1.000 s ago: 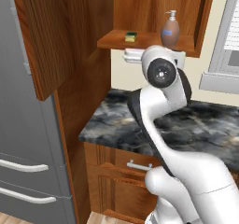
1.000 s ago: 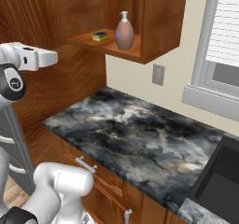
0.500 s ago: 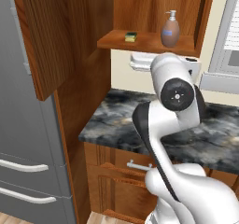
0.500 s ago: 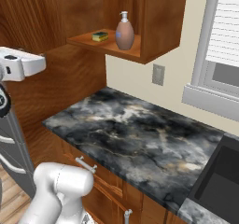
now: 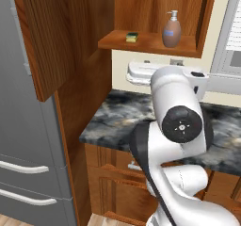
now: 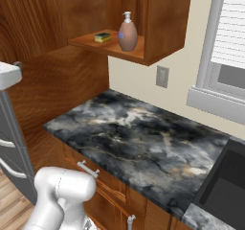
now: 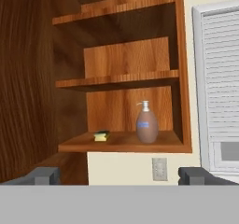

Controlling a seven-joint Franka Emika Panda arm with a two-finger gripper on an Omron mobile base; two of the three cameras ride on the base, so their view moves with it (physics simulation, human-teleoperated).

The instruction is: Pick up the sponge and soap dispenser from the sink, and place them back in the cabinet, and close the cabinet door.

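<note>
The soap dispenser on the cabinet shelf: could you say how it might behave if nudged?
The soap dispenser stands upright, tall and rounded with a narrow pump top, so it may tip if pushed high. Its smooth curved sides look slippery. The sponge lies apart from it, so probably undisturbed.

The sink point(image 6: 225, 186) is cut off by the right base view's edge. The door point(image 5: 44, 36) is cropped at the top. The countertop point(image 5: 113, 121) is partly hidden by the arm.
</note>
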